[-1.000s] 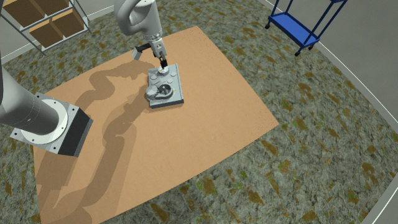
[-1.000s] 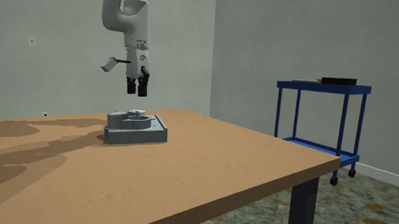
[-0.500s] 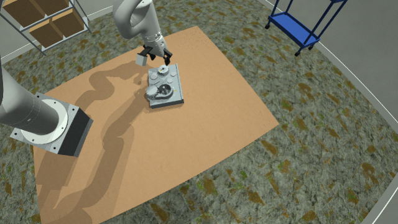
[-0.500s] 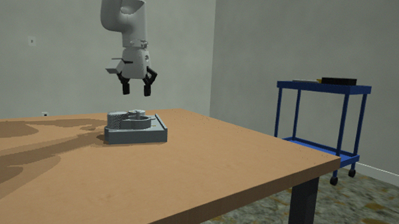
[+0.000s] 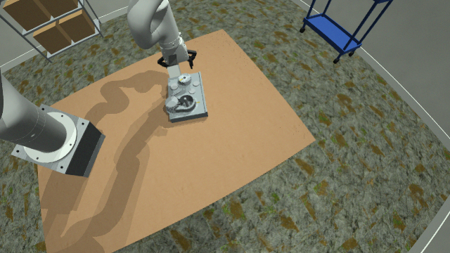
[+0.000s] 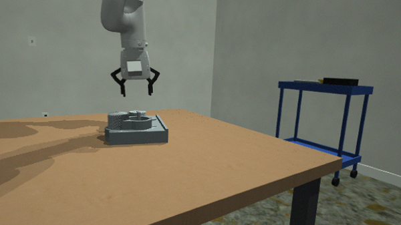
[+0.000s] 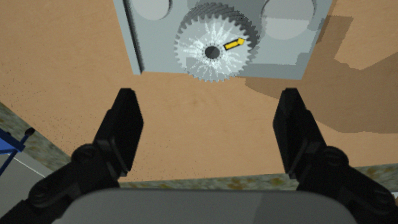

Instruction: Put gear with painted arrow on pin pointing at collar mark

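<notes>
While the pincer [image 6: 136, 93] hangs spread wide and empty above the far end of the timing case [image 6: 136, 134], the loose gear [image 7: 215, 49] lies flat on that end, its yellow arrow [image 7: 234, 44] pointing right and slightly up in the wrist view. Pin [image 6: 139, 114]: upright inside the collar [image 6: 141, 122], bare. Toothed gear [image 6: 118, 119]: beside the collar. Case: resting on the bench [image 6: 202, 152]. Blue cart [image 6: 325, 87]: well apart, by the wall.
</notes>
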`<state>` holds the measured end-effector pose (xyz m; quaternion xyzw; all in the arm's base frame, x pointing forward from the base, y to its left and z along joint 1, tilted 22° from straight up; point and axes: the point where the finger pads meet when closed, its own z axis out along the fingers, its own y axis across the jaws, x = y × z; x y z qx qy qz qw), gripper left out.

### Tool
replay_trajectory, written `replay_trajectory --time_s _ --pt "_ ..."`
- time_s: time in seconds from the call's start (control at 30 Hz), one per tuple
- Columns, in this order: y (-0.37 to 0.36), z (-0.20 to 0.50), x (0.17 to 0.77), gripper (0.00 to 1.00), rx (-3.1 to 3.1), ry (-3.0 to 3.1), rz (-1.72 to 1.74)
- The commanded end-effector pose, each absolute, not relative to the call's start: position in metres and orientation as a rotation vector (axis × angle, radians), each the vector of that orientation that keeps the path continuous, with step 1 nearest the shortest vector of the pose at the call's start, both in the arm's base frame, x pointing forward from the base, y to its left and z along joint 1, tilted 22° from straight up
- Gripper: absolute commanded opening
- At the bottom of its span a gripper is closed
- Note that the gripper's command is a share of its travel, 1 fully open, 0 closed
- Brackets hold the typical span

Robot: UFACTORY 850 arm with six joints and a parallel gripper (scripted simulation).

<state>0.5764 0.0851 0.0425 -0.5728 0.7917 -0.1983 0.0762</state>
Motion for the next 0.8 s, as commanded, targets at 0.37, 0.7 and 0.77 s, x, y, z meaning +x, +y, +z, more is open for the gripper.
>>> replay_trajectory --time_s 0.37,0.7,0.77 --pt "0.0851 0.0428 0.5767 1.0 -2.617 1.63 -0.632" --pt "0.0851 0.0428 0.5767 1.0 -2.991 1.104 -0.608" --pt "0.0851 0.0428 0.5767 1.0 -3.099 0.955 -0.578"
